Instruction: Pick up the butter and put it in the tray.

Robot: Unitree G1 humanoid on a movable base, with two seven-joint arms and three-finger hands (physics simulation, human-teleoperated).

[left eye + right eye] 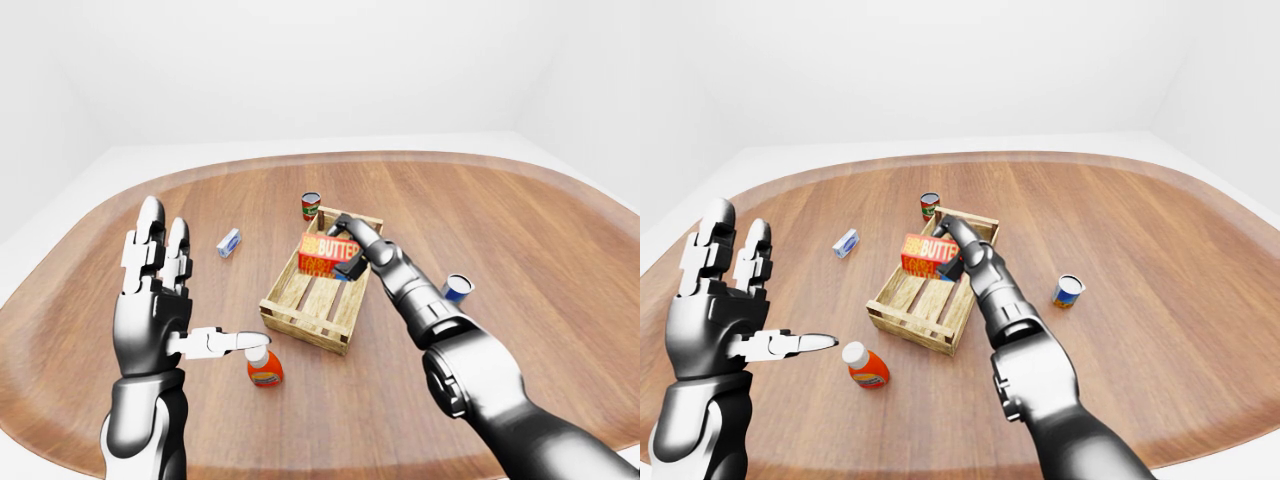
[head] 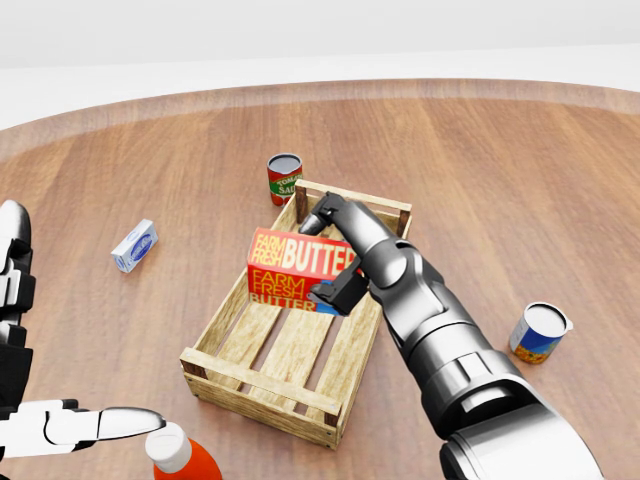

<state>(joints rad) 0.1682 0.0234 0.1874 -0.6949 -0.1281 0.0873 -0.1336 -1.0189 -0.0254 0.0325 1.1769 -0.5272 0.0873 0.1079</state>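
Bottle (image 2: 180, 455) first, nearest me at the bottom of the head view: orange body, white cap, label too small to read. Just beside it my left hand (image 1: 160, 300) hangs raised with fingers spread apart and nothing in it, parked out of the way, I judge, so it cannot foul the work. Beyond that sits the tray (image 2: 235, 375), a slatted wooden crate lying diagonally on the table (image 2: 500, 160), nothing on its slats yet. My right hand (image 2: 335, 260) reaches over its far half with fingers clamped on the butter (image 2: 295, 270), a red box reading "FARM FRESH BUTTER" in yellow and white. I hold it by its right end, lettering toward me, so the box hangs over the slats, overlapping the left rail in the head view; whether it touches the wood I cannot tell. It looks ready to lower and release, though I would want it clear of that rail. Right of the tray stands a blue can (image 2: 540, 333), lid up, print unreadable. Left lies a small blue-and-white carton (image 2: 134, 245), text too fine. Farthest, just past the tray's corner, stands a red can (image 2: 284, 178) with a green band; its lettering is too small to read with confidence.
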